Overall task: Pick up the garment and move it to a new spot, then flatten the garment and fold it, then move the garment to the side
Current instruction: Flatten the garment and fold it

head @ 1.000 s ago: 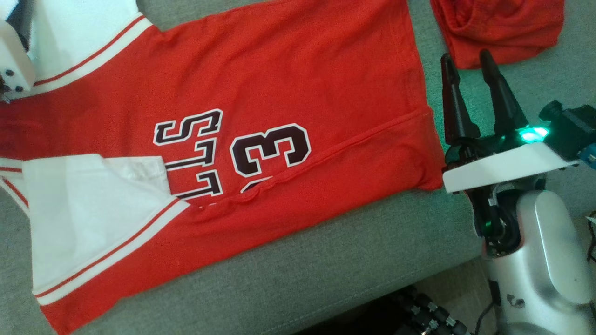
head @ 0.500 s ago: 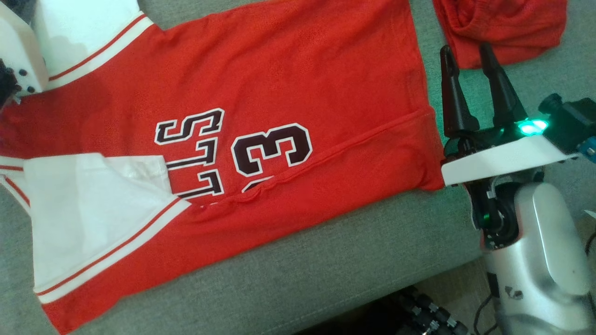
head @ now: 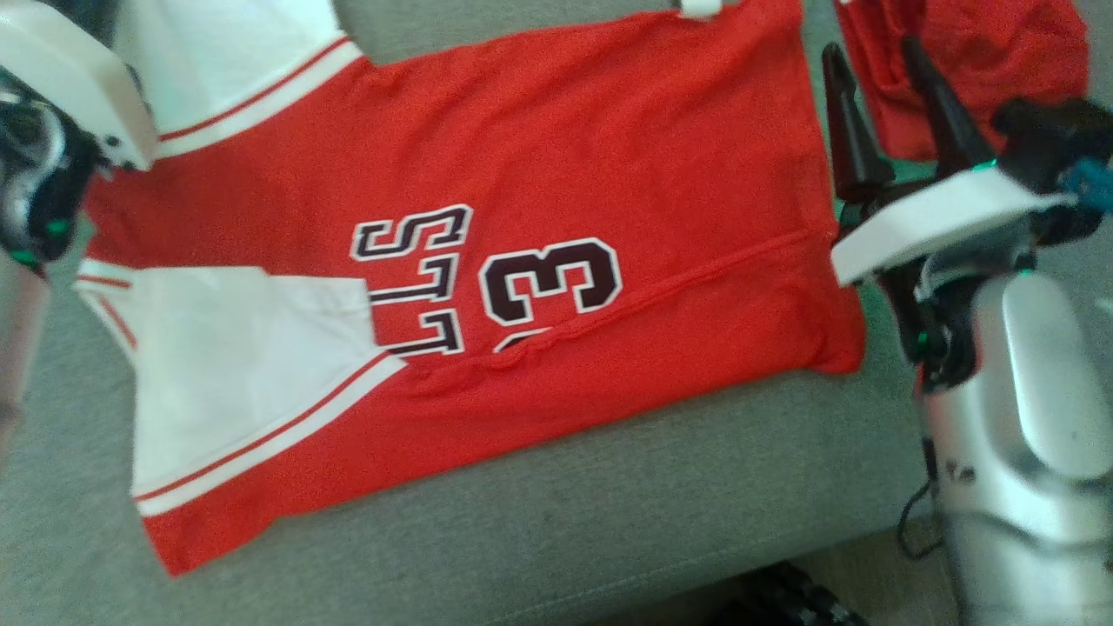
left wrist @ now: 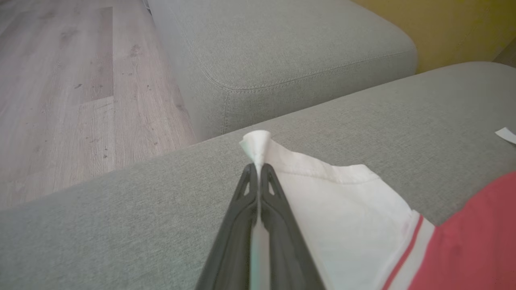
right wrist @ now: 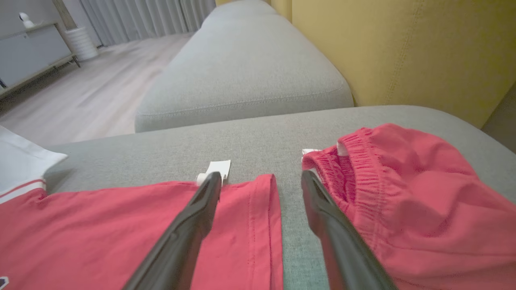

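**Left has the sleeve corner, right is not on the hem yet**

Head view: red jersey (head: pixel 556 174) lies flat on the grey sofa (head: pixel 609 504), number up. Its near long edge is folded in and the near sleeve (head: pixel 243 365) is turned over the chest. Right gripper (head: pixel 871 56) sits at the hem end, fingers spread, holding nothing. Red shorts (head: pixel 983 69) lie just past it.

Left wrist view: left gripper (left wrist: pixel 258 169) has its fingers pressed together, pinching the tip of the far sleeve (left wrist: pixel 342 209). Only a small nub of cloth pokes past the tips. The outer part of the sleeve is raised off the sofa.

Right wrist view: the spread fingers straddle the hem edge. One is over the jersey by a white tag (right wrist: pixel 219 166). The other is at the shorts' waistband, touching or just beside, can't tell.

Risks:
- The left bite is shallow, so any pull against the jersey's weight could slip the sleeve out.
- If the right closes where it is, it could grab the shorts along with the hem, or miss the hem.
- Lifting on the left alone would probably drag the jersey and undo the folded edge.
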{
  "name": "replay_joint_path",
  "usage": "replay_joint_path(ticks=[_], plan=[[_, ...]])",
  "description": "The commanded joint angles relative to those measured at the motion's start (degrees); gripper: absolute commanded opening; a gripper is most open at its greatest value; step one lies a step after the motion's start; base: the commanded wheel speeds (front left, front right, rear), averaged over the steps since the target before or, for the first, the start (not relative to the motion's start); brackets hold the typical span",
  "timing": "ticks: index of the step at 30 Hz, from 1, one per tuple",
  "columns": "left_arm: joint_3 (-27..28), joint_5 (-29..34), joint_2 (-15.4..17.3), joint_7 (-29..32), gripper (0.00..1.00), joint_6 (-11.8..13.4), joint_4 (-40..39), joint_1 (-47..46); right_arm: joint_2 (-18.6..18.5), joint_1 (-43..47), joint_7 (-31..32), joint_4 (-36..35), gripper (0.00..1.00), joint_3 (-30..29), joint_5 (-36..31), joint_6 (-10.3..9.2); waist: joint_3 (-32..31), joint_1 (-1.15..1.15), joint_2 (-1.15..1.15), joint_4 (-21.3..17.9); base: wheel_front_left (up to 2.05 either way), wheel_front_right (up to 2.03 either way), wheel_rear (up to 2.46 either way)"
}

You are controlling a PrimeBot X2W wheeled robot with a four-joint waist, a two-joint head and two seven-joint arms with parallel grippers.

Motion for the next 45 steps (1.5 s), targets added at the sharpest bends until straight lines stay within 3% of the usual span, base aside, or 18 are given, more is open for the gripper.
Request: replay_joint_path(ticks=[1, 8, 15, 23, 31, 34, 35, 37, 45], plan=[[1.68, -0.23, 1.54, -1.82, 0.0, -0.54, -2.2, -0.45, -0.27, -2.87, 2.29, -0.35, 1.0, -0.17, -2.48, 0.37, -2.25, 0.0, 0.0, 2.85, 0.0, 0.0, 0.0], [0.04, -0.26, -1.27, -6.74, 0.0, -1.59, -4.6, 0.57, -0.27, -11.35, 11.06, 8.51, 1.0, -4.97, -8.84, 0.37, -3.2, 0.0, 0.0, 7.99, 0.0, 0.0, 0.0], [-1.58, -0.62, -3.65, -8.58, 0.0, -2.12, -5.86, 0.49, -0.62, -16.39, 16.57, 16.55, 1.0, -7.81, -12.45, 0.37, -2.63, 0.0, 0.0, 10.31, 0.0, 0.0, 0.0], [-2.74, -1.01, -4.88, -9.83, 0.0, -2.47, -5.52, -0.01, -1.05, -19.7, 18.35, 23.62, 1.0, -11.58, -15.71, 0.37, -2.39, 0.0, 0.0, 10.86, 0.0, 0.0, 0.0], [-2.94, -1.5, -5.02, -10.1, 0.0, -2.59, -4.99, -1.12, -0.68, -24.07, 17.9, 29.52, 1.0, -12.04, -13.54, 0.37, -1.45, 0.0, 0.0, 11.21, 0.0, 0.0, 0.0], [-2.96, -1.59, -5.02, -10.15, 0.0, -2.6, -4.81, -1.52, -0.64, -25.43, 17.54, 31.42, 0.54, -11.72, -13.29, 0.37, -1.18, 0.0, 0.0, 11.37, 0.0, 0.0, 0.0], [-3.02, -1.61, -4.96, -10.25, 0.0, -2.6, -4.7, -1.59, -0.62, -25.91, 17.4, 32.4, 0.27, -11.33, -13.49, 0.37, -1.12, 0.0, 0.0, 11.39, 0.0, 0.0, 0.0], [-3.06, -1.67, -4.85, -10.35, 0.0, -2.61, -4.57, -1.54, -0.67, -26.26, 16.78, 33.03, 0.0, -11.26, -13.87, 0.37, -1.16, 0.0, 0.0, 11.3, 0.0, 0.0, 0.0], [-2.76, -2.07, -4.63, -11.69, 0.0, -2.43, -4.45, -1.06, -0.9, -27.32, 13.63, 34.17, 0.0, -10.15, -14.76, 0.37, -2.41, 0.0, 0.0, 10.48, 0.0, 0.0, 0.0]])
